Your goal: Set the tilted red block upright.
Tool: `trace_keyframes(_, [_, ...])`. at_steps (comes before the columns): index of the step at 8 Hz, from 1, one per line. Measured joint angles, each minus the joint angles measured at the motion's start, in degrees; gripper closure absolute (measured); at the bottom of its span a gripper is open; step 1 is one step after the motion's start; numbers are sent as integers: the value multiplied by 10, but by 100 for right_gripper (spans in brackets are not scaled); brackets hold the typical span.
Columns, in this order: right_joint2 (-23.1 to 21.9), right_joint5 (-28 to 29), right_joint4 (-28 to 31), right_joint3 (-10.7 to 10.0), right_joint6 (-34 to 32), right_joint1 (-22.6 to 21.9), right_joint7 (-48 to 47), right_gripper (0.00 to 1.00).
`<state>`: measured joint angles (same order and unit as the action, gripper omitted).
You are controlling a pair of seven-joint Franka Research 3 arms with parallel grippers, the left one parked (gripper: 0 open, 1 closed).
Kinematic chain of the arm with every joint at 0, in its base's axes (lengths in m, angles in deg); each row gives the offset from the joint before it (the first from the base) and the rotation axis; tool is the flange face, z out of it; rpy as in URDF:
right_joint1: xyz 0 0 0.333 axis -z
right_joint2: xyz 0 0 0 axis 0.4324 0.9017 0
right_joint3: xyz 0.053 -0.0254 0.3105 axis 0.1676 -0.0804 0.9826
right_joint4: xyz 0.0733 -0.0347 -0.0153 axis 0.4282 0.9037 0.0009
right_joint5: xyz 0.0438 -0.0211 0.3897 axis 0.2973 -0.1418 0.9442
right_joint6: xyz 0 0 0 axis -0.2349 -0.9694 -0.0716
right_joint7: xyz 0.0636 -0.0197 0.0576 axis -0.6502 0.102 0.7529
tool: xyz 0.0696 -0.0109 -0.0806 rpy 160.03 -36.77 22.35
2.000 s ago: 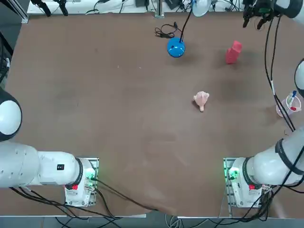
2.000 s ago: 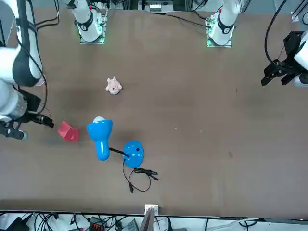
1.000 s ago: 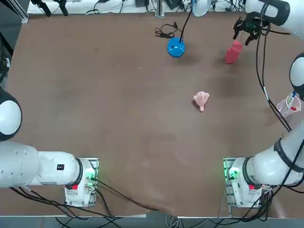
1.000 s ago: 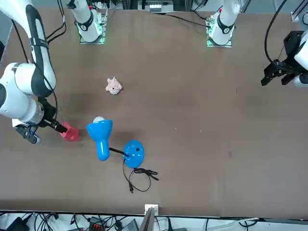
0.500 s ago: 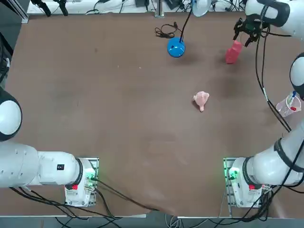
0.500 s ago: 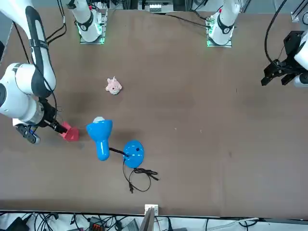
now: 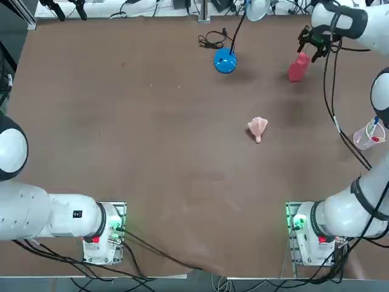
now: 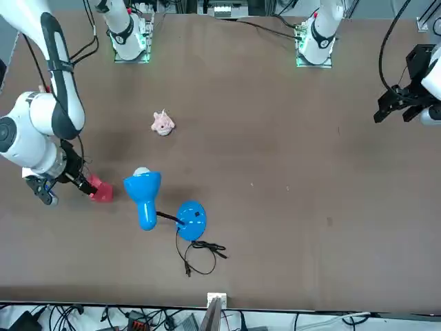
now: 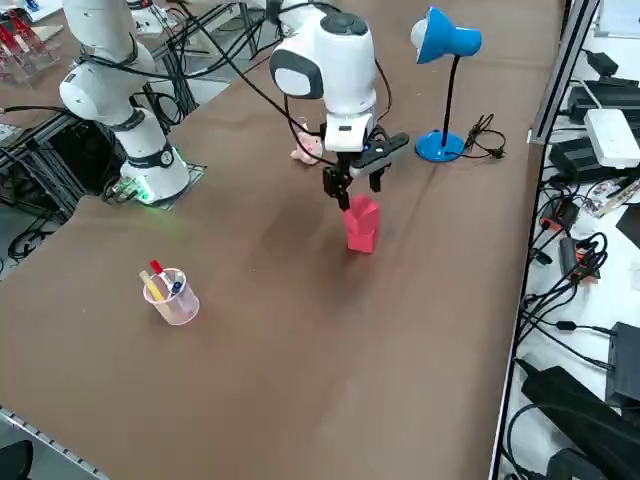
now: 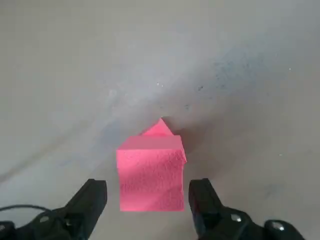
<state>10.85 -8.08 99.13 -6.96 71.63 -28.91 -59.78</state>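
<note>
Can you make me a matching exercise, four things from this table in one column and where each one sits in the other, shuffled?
Things:
1. red block
2. blue desk lamp
3. clear cup of pens
4. pink lumpy toy

Places:
A. near the table's right edge, close to the working arm's side
B. directly under the open right claw
C. mid-table, between the block and the arm bases
D. far side of the table, cord trailing from its round base

Pairs: 1-B, 2-D, 3-A, 4-C

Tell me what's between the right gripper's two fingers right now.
The small matte red rectangular block sits below the open right gripper's fingers, with a gap on each side. The right wrist view shows this; nothing lies between the fingers yet.
</note>
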Motion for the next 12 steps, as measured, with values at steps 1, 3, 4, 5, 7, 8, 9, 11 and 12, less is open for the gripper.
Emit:
trace_keyframes(1, [0, 0, 8, 0, 10, 0, 0, 0])
trace_keyframes(3, [0, 0, 10, 0, 14, 0, -1, 0])
trace_keyframes(4, [1, 0, 11, 0, 17, 0, -2, 0])
trace_keyframes(5, [4, 0, 12, 0, 24, 0, -2, 0])
trace_keyframes(7, [11, 0, 12, 0, 32, 0, -2, 0])
trace_keyframes(8, [14, 0, 12, 1, 33, -1, -2, 0])
trace_keyframes(9, [14, 0, 12, 1, 34, -1, -2, 0])
trace_keyframes(11, [15, 0, 12, 1, 34, -1, -2, 0])
trace_keyframes(12, [16, 0, 12, 2, 36, -1, -2, 0])
